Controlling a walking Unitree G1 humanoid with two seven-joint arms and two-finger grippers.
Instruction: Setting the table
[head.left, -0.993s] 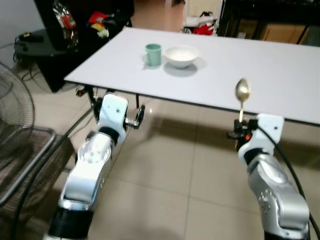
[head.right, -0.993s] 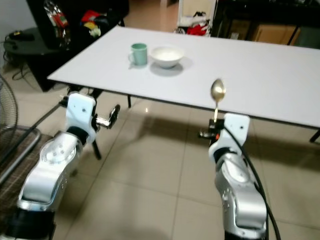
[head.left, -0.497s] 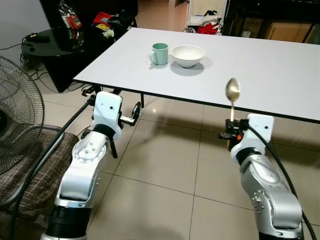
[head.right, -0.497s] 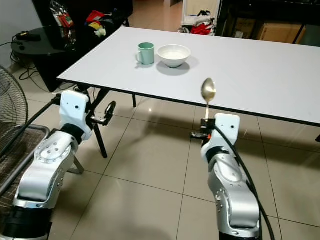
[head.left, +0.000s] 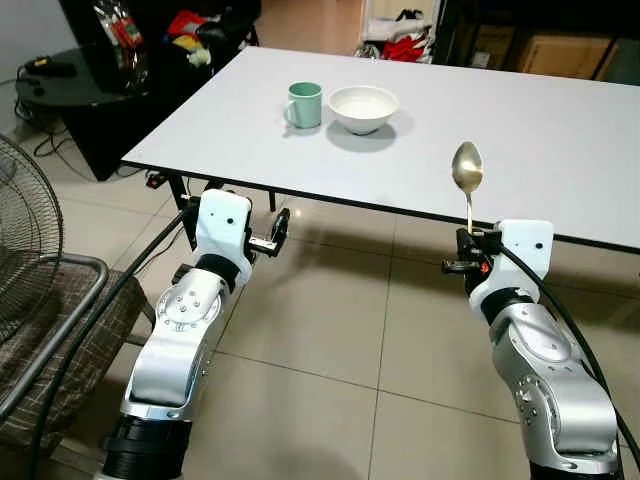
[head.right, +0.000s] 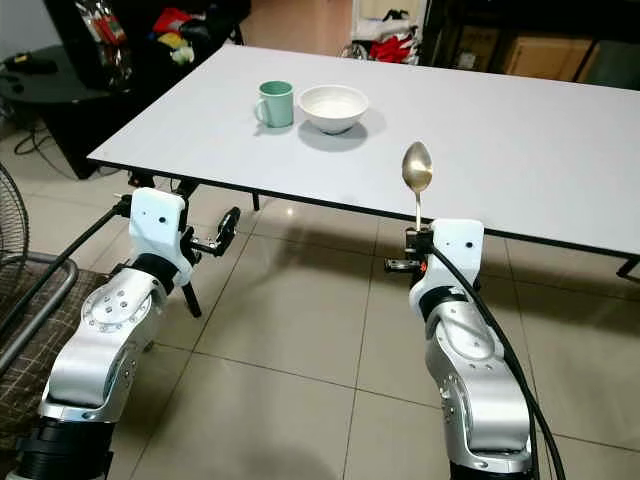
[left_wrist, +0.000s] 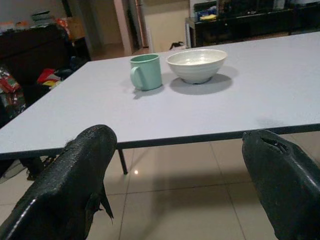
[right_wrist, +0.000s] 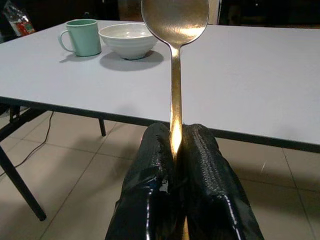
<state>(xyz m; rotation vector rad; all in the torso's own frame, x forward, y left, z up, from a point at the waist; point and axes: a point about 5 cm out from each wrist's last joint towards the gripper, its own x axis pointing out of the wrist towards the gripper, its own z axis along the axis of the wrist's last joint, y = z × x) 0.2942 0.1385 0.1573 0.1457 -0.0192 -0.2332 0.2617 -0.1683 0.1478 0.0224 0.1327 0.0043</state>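
Observation:
A white table stands ahead of me with a green mug and a white bowl side by side near its far left. My right gripper is shut on the handle of a golden spoon, held upright just short of the table's near edge. The wrist view shows the spoon pinched between the fingers. My left gripper is open and holds nothing, below the table's near left edge. Its wrist view faces the mug and bowl.
A fan and a metal-framed seat with checked cloth stand on my left. A dark cabinet with clutter is beyond the table's left corner. Black table legs drop near my left gripper. Beige tiled floor lies underfoot.
The whole picture has shifted, so the camera moved. The spoon stays upright in my right gripper, and the left gripper remains open.

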